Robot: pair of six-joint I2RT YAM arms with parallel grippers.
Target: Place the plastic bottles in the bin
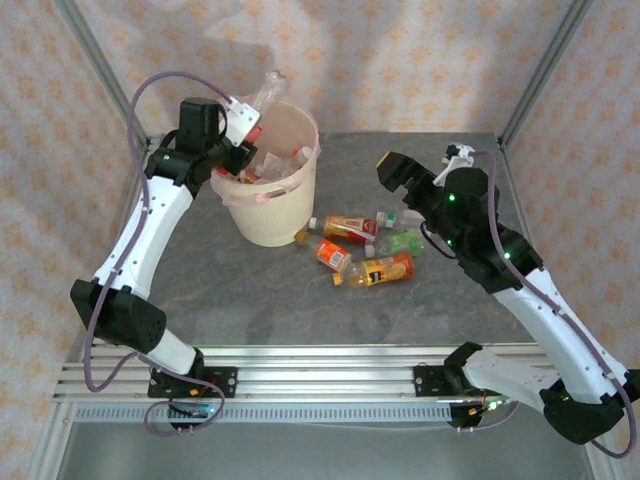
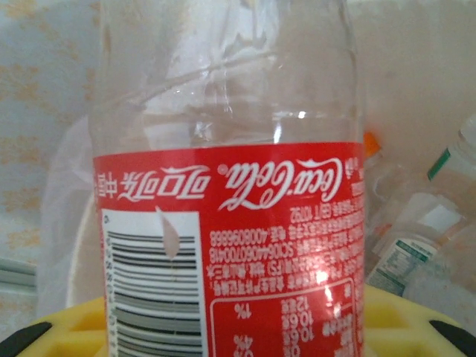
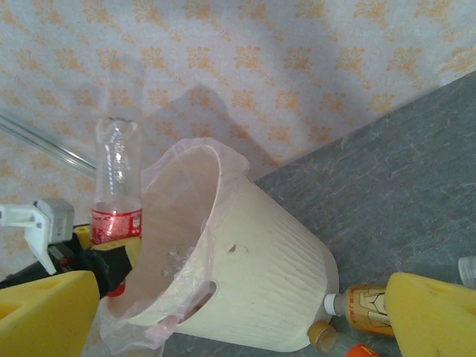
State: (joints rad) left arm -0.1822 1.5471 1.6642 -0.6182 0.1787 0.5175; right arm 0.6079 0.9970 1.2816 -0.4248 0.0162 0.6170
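Over the far-left rim of the bin, my left end effector is letting go of an upright Coca-Cola bottle. My right end effector hangs wide apart above the bench, near loose bottles beside the bin.

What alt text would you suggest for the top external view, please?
The left gripper releases a clear red-labelled bottle at the rim of the cream bin, with several bottles already inside. The right gripper hangs open near a cluster of loose bottles lying on the grey table beside the bin.
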